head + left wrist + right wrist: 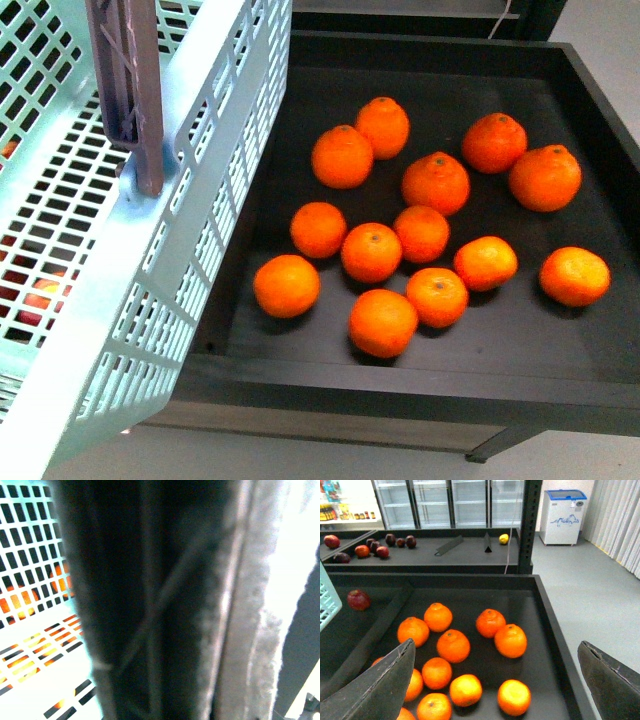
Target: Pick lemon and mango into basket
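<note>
Front view: the basket is hanging tilted by its brown handle, overlapping one side rim of a black tray of oranges. No yellow fruit is showing.

Left wrist view: the blurred handle is filling the picture, and my left pincer is clamping it.

Right wrist view: my right pincer is hovering above the oranges, fingers wide apart. I am judging this the approach step. What I am taking for the lemon is lying well ahead on a farther shelf, near a dark post. The mango is showing nowhere. Reaching the lemon is calling for clearing the tray's far rim, and open floor is lying on the side away from the basket.
</note>
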You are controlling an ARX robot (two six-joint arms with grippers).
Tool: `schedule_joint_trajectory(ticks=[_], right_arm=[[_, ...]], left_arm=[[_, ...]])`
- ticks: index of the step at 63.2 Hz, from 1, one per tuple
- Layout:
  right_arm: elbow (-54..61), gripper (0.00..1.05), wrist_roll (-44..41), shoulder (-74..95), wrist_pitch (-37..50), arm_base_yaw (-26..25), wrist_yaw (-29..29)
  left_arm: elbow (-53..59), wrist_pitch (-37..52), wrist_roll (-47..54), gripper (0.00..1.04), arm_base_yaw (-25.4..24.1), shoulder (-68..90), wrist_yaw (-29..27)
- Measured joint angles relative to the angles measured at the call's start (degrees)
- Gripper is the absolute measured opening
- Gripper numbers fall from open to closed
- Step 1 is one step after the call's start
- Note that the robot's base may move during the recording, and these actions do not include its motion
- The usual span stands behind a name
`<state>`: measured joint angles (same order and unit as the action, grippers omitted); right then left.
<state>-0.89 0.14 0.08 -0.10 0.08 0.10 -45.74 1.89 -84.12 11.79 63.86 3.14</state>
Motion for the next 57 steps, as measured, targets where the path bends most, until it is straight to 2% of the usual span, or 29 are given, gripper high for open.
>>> schedule_joint_trajectory(ticks=[57], right_arm=[[0.0,0.96,0.0,0.07,0.0,-0.02,-0.11]], left_arm=[[0.0,0.0,0.0,0.15,-0.07,-0.07,-0.11]])
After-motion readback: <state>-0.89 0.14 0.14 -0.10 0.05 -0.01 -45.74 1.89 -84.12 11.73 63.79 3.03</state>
